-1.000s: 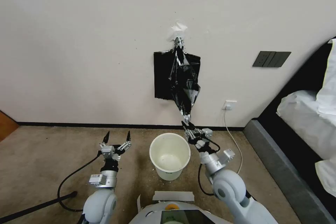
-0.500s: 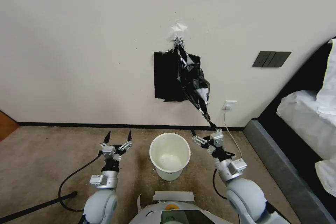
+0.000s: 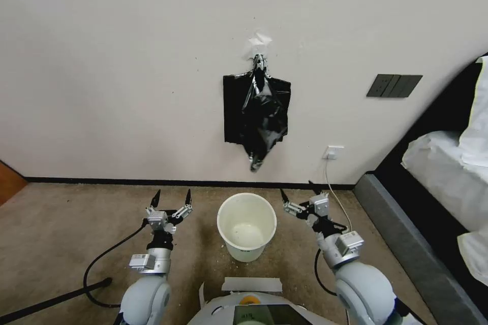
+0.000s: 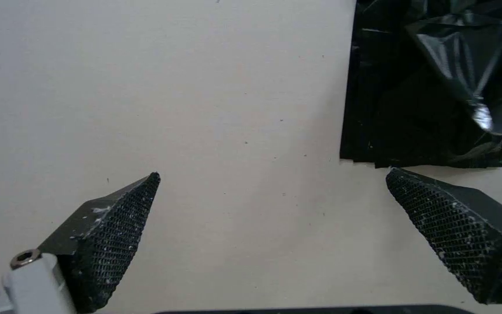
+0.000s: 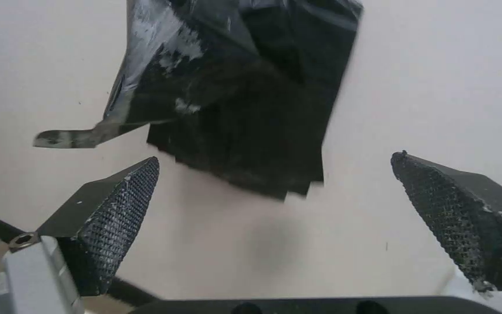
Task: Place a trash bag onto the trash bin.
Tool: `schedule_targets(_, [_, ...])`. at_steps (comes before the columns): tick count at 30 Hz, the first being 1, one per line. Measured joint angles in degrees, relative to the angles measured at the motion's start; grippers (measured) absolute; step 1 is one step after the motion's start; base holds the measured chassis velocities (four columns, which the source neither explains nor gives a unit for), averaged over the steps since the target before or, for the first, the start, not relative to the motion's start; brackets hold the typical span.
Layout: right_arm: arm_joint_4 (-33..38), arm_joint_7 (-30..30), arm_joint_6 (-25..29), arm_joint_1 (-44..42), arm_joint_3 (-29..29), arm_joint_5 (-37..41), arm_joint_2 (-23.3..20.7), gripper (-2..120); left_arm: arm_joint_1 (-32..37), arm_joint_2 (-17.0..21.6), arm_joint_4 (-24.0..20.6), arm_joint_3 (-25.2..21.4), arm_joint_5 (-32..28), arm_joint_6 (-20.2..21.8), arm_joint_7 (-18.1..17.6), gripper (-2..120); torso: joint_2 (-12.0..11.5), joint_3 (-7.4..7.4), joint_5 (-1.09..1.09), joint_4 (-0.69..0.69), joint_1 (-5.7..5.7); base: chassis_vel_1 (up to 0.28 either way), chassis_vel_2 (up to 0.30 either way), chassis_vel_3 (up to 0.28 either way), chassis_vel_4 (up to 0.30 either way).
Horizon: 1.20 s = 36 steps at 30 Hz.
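My right end effector (image 3: 297,196) hangs above the floor just beside the trash bin (image 3: 247,225), on its right, fingers spread wide and holding nothing. My left end effector (image 3: 171,197) hovers at the bin's other side, equally wide and empty. The bin stands on the carpeted floor (image 3: 61,223) near the foot of the wall (image 3: 127,61), directly in front of my base: a round, cream-white bucket, slightly tapered, plain rim, nothing inside that I can see.

The trash bag (image 3: 263,119) is not on the bin. It hangs on the wall above it, gathered at a taped point at its top and draped over a flat sheaf of black bags (image 3: 235,111) fixed in the same place. It is thin, glossy and heavily crinkled, catching light along its folds, and it narrows downward to a twisted tail (image 3: 255,164) that dangles well clear of the bin's rim.

I judge it nearly weightless, limp and slick: it will slide between my pads unless I pinch several bunched layers, and a hard pull may stretch or tear the film. The twisted lower tail looks the best hold, since it is compact and apart from the sheaf behind.
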Motion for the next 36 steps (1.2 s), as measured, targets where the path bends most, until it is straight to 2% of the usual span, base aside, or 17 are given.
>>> schedule_targets(3, [-0.6,0.0,-1.0,3.6,-2.1,-0.3,-2.6,100,0.5,-0.7,-0.4,0.4,1.1,0.0,0.0,100,0.0,0.00,0.00,0.00,0.00,0.000,0.000,0.000,0.000])
schedule_targets(8, [-1.2,0.3,-3.8,16.7,-8.3,5.3,-10.9,100,1.6,-3.2,-1.8,1.5,4.2,0.1,-0.1,100,0.0,0.00,0.00,0.00,0.00,0.000,0.000,0.000,0.000])
schedule_targets(9, [-1.2,0.3,-3.8,16.7,-8.3,5.3,-10.9,100,1.6,-3.2,-1.8,1.5,4.2,0.1,-0.1,100,0.0,0.00,0.00,0.00,0.00,0.000,0.000,0.000,0.000])
schedule_targets(12, [-2.9,0.4,-4.3,28.3,-15.1,13.6,-16.3,100,2.0,-4.4,-2.4,1.9,5.1,0.2,-0.1,100,0.0,0.00,0.00,-0.03,0.00,0.000,0.000,0.000,0.000])
schedule_targets(13, [-2.9,0.4,-4.3,28.3,-15.1,13.6,-16.3,100,2.0,-4.4,-2.4,1.9,5.1,0.2,-0.1,100,0.0,0.00,0.00,-0.03,0.00,0.000,0.000,0.000,0.000])
schedule_targets(15, [-4.9,-0.7,-2.4,38.1,-21.6,23.1,-18.1,100,1.6,-4.2,-2.4,1.8,4.8,0.5,-0.2,100,0.0,0.00,0.00,-0.03,0.01,0.000,0.000,0.000,0.000])
schedule_targets(16, [-5.4,-0.9,-2.1,40.2,-22.9,24.2,-18.2,100,1.4,-4.0,-2.3,1.7,4.5,0.6,-0.2,100,0.0,0.00,0.00,-0.02,0.00,0.000,0.000,0.000,0.000])
schedule_targets(17, [-7.7,-0.8,-1.8,48.2,-28.6,26.9,-18.3,100,0.8,-3.3,-1.8,1.3,3.6,0.8,-0.4,100,0.0,0.00,-0.03,0.00,0.01,0.000,0.000,0.000,0.000])
schedule_targets(18, [-7.7,-0.8,-1.8,48.2,-28.6,26.9,-18.3,100,0.8,-3.3,-1.8,1.3,3.6,0.8,-0.4,100,0.0,0.00,-0.03,0.00,0.01,0.000,0.000,0.000,0.000])
schedule_targets(21, [-13.2,3.7,-5.1,63.8,-40.7,28.3,-15.5,100,-0.3,-2.1,-0.6,0.7,1.9,1.1,-0.6,100,0.0,0.00,-0.04,-0.01,0.01,0.000,0.000,0.000,0.000])
schedule_targets(22, [-13.2,3.7,-5.1,63.8,-40.7,28.3,-15.5,100,-0.3,-2.1,-0.6,0.7,1.9,1.1,-0.6,100,0.0,0.00,-0.04,-0.01,0.01,0.000,0.000,0.000,0.000])
schedule_targets(24, [-15.2,8.7,-9.3,70.5,-45.7,28.3,-12.0,100,-0.5,-2.5,-0.3,1.0,1.8,1.3,-0.7,100,0.0,0.00,-0.03,0.00,0.01,0.000,0.000,0.000,0.000])
schedule_targets(29, [-15.8,15.4,-19.9,74.6,-49.9,26.7,-7.4,100,-0.6,-2.8,-0.1,1.2,1.8,1.4,-0.7,100,0.0,0.00,-0.01,0.00,0.01,0.000,0.000,0.000,0.000])
schedule_targets(30, [-15.8,15.4,-19.9,74.6,-49.9,26.7,-7.4,100,-0.6,-2.8,-0.1,1.2,1.8,1.4,-0.7,100,0.0,0.00,-0.01,0.00,0.01,0.000,0.000,0.000,0.000])
schedule_targets(31, [-15.7,17.3,-25.6,75.6,-51.6,25.0,-6.0,100,-0.6,-2.8,0.0,0.9,1.7,1.4,-0.7,100,0.0,0.00,-0.02,0.00,0.01,0.000,0.000,0.000,0.000])
schedule_targets(33, [-15.4,19.3,-30.5,76.6,-53.5,24.5,-5.0,100,-0.6,-2.7,0.2,0.6,1.6,1.3,-0.7,100,0.0,0.00,-0.02,-0.03,0.01,0.000,0.000,0.000,0.000])
schedule_targets(36, [-15.9,20.8,-32.4,77.1,-55.4,23.8,-4.1,100,-0.8,-2.6,0.4,0.4,1.1,1.3,-0.7,100,0.0,0.00,-0.02,-0.02,0.00,0.000,0.000,0.000,0.000])
